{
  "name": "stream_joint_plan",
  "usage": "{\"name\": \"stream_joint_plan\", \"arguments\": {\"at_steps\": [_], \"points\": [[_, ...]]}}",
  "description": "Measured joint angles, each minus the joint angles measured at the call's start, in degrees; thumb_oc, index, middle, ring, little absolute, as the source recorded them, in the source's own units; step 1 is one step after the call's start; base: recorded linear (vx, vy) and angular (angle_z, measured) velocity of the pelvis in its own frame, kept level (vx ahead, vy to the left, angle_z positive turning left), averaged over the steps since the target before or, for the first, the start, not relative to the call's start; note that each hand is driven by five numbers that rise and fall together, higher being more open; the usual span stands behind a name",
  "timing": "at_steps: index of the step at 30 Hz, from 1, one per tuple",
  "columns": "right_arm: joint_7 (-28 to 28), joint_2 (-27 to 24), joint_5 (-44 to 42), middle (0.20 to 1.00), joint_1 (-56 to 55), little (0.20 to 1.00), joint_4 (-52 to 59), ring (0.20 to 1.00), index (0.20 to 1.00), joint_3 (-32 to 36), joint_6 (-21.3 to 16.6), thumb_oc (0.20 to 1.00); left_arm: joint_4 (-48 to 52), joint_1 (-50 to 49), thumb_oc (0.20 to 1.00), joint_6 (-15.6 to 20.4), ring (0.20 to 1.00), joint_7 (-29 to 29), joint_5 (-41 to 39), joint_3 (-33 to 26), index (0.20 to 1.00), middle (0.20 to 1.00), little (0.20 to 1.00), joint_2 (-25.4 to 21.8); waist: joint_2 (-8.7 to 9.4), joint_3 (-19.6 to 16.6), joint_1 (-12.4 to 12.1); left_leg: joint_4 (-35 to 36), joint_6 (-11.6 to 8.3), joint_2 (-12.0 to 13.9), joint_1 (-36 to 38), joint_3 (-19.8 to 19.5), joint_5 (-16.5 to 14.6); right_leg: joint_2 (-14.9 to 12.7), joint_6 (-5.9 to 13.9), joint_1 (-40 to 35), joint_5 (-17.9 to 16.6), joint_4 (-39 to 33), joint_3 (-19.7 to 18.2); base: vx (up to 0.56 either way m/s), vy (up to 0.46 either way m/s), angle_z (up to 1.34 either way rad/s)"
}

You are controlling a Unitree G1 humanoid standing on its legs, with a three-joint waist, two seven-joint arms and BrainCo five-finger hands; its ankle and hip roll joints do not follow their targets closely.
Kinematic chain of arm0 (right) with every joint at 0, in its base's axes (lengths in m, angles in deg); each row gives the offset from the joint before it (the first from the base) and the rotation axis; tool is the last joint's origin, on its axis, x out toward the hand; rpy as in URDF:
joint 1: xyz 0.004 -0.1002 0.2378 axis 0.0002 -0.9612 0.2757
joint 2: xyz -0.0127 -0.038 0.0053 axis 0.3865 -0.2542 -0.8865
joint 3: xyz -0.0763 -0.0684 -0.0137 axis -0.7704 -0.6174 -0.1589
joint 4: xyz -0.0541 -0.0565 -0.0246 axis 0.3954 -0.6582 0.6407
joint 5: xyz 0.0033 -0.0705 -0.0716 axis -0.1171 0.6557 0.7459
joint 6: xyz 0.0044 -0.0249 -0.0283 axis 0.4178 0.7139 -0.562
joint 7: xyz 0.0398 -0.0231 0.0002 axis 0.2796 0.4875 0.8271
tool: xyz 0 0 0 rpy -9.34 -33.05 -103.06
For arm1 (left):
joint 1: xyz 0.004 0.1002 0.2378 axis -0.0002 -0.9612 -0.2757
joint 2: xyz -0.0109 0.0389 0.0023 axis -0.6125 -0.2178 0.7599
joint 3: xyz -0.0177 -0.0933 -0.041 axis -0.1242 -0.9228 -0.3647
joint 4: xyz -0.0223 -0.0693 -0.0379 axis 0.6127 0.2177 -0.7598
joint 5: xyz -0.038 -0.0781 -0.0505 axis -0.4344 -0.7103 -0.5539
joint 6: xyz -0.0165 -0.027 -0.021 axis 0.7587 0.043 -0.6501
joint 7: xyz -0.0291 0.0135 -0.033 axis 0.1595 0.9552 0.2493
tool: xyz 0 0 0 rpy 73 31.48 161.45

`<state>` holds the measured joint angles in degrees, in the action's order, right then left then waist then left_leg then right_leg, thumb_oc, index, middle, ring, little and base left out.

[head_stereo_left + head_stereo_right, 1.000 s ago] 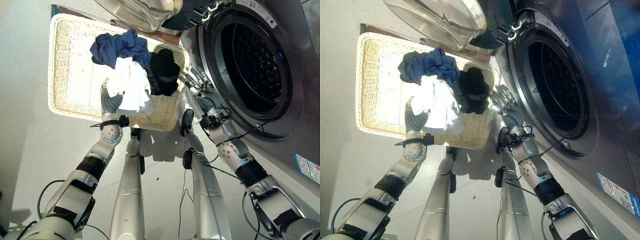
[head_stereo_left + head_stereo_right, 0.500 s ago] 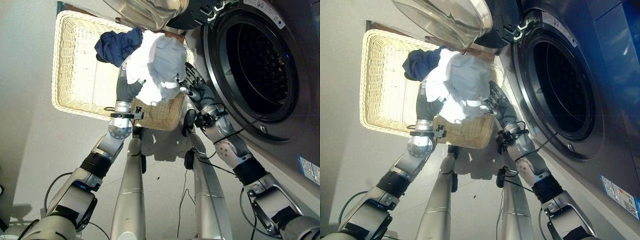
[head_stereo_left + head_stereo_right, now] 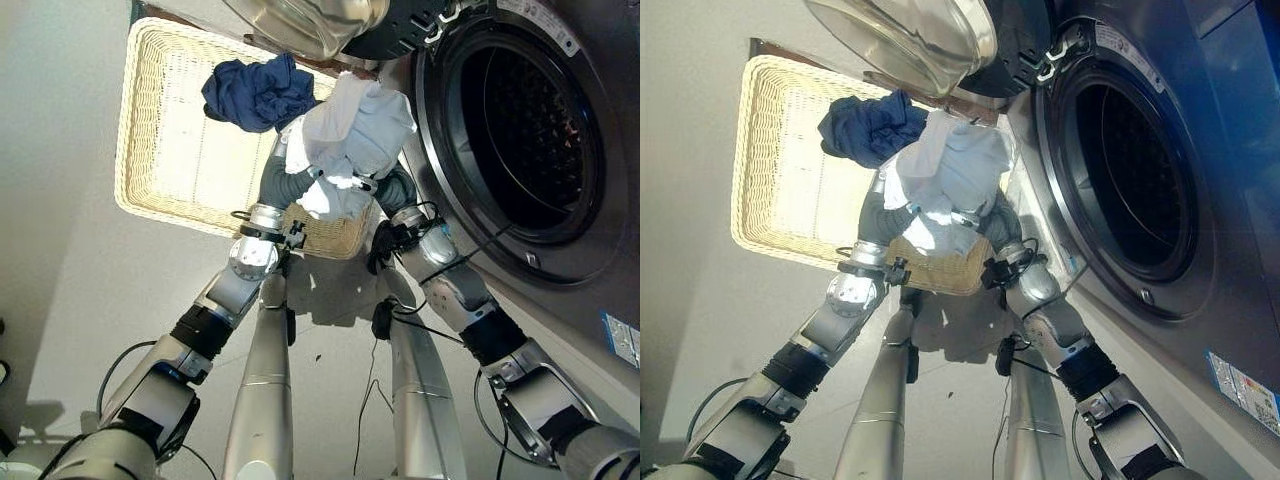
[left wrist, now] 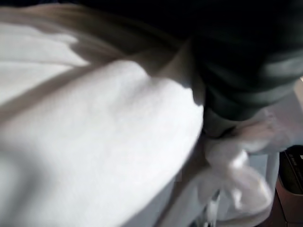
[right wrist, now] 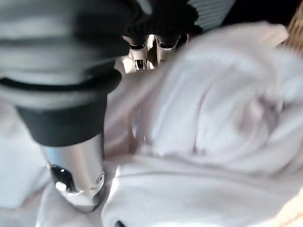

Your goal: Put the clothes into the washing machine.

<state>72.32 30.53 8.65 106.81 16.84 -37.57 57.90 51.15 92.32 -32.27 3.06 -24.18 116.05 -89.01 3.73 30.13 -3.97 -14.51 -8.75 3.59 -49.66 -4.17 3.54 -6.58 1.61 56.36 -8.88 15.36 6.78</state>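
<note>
While the white garment (image 3: 355, 135) is lifted between left hand (image 3: 283, 180) and right hand (image 3: 392, 188), fingers buried, state untellable; soft, light, best gathered underneath.

robot hand (image 5: 85, 156), white cloth (image 5: 222, 127) bunched

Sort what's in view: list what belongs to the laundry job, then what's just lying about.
Job: white garment held up between left hand and right hand; blue garment in wicker basket; washing machine drum, door open.
Lying about: nothing else.
</note>
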Motion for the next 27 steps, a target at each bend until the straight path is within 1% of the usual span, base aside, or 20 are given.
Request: {"name": "stream_joint_plan", "arguments": {"at_steps": [5, 6, 7, 8, 15, 24, 25, 26, 27], "points": [[1.36, -0.01, -0.56, 1.0, 0.6, 1.0, 0.29, 1.0, 1.0, -0.69, 2.26, 1.0, 0.0, 0.03, 0.2, -0.01, 0.2, -0.42, -0.04, -0.02, 0.2, 0.2, 0.2, 0.39, 0.0, 0.0, 0.03, 0.07, 0.01, -0.04, -0.01, -0.09, 0.03, -0.05, 0.05, 0.0, 0.04, 0.03, 0.05, 0.0, 0.0, 0.0], [1.39, -0.04, -0.57, 0.677, 0.81, 0.677, 0.29, 0.677, 0.677, -0.68, 2.77, 0.677, 0.0, 0.03, 0.2, 0.0, 0.2, -0.66, -0.04, -0.02, 0.2, 0.2, 0.2, 0.46, 0.0, 0.0, 0.02, 0.1, 0.01, -0.05, -0.01, -0.14, 0.03, -0.06, 0.05, 0.0, 0.05, 0.04, 0.06, 0.0, 0.0, 0.0], [1.39, -0.04, -0.57, 0.677, 0.81, 0.677, 0.29, 0.677, 0.677, -0.68, 2.77, 0.677, 0.0, 0.03, 0.2, 0.0, 0.2, -0.66, -0.04, -0.02, 0.2, 0.2, 0.2, 0.46, 0.0, 0.0, 0.02, 0.1, 0.01, -0.05, -0.01, -0.14, 0.03, -0.06, 0.05, 0.0, 0.05, 0.04, 0.06, 0.0, 0.0, 0.0], [1.38, -0.07, -0.82, 0.2, 0.9, 0.2, 0.29, 0.2, 0.2, -0.7, 3.32, 0.2, 0.05, 0.13, 0.2, 0.0, 0.2, -0.97, -0.04, -0.02, 0.2, 0.2, 0.2, 0.48, 0.0, 0.0, 0.02, 0.12, 0.02, -0.08, -0.01, -0.16, 0.03, -0.08, 0.05, 0.0, 0.06, 0.04, 0.07, 0.0, 0.0, 0.0], [1.56, 0.2, -2.72, 0.2, 0.84, 0.2, 0.82, 0.2, 0.2, -0.55, 2.97, 0.2, 1.83, 0.12, 0.2, 0.04, 0.2, -2.99, -0.04, 0.06, 0.2, 0.2, 0.2, 0.97, -0.02, 0.01, 0.12, 0.11, 0.11, -0.46, -0.01, -0.4, 0.09, -0.41, 0.06, 0.0, 0.08, 0.3, 0.14, 0.0, 0.0, 0.0], [1.48, 0.2, -2.76, 0.2, 0.71, 0.2, 1.0, 0.2, 0.2, -0.21, 2.43, 0.2, 2.28, 0.17, 0.2, 0.6, 0.2, -2.92, -0.02, -0.15, 0.2, 0.2, 0.2, 1.67, -0.02, 0.01, 0.18, 0.12, 0.3, -0.94, -0.02, -0.61, 0.22, -0.83, 0.07, 0.0, 0.08, 0.4, 0.14, 0.0, 0.002, 0.01], [1.48, 0.2, -2.76, 0.2, 0.7, 0.2, 1.0, 0.2, 0.2, -0.2, 2.4, 0.2, 2.28, 0.17, 0.269, 0.6, 0.269, -2.89, -0.01, -0.15, 0.269, 0.269, 0.269, 1.68, -0.02, 0.01, 0.19, 0.12, 0.3, -0.94, -0.02, -0.61, 0.22, -0.83, 0.07, 0.0, 0.08, 0.4, 0.14, 0.0, 0.0, 0.0], [1.48, 0.22, -2.76, 0.2, 0.71, 0.2, 1.0, 0.2, 0.2, -0.2, 2.27, 0.2, 2.28, 0.23, 0.526, 0.6, 0.526, -2.64, 0.16, -0.11, 0.526, 0.526, 0.526, 1.67, -0.02, 0.01, 0.21, 0.12, 0.31, -0.94, -0.02, -0.61, 0.23, -0.82, 0.07, 0.0, 0.08, 0.4, 0.14, 0.0, 0.0, 0.0], [1.47, 0.24, -2.77, 0.2, 0.71, 0.2, 1.0, 0.2, 0.2, -0.2, 2.15, 0.2, 2.29, 0.26, 0.909, 0.6, 0.909, -2.28, 0.46, -0.1, 0.909, 0.909, 0.909, 1.69, -0.02, 0.01, 0.2, 0.12, 0.3, -0.94, -0.02, -0.61, 0.22, -0.82, 0.07, 0.0, 0.08, 0.4, 0.14, 0.0, 0.0, 0.0]]}}
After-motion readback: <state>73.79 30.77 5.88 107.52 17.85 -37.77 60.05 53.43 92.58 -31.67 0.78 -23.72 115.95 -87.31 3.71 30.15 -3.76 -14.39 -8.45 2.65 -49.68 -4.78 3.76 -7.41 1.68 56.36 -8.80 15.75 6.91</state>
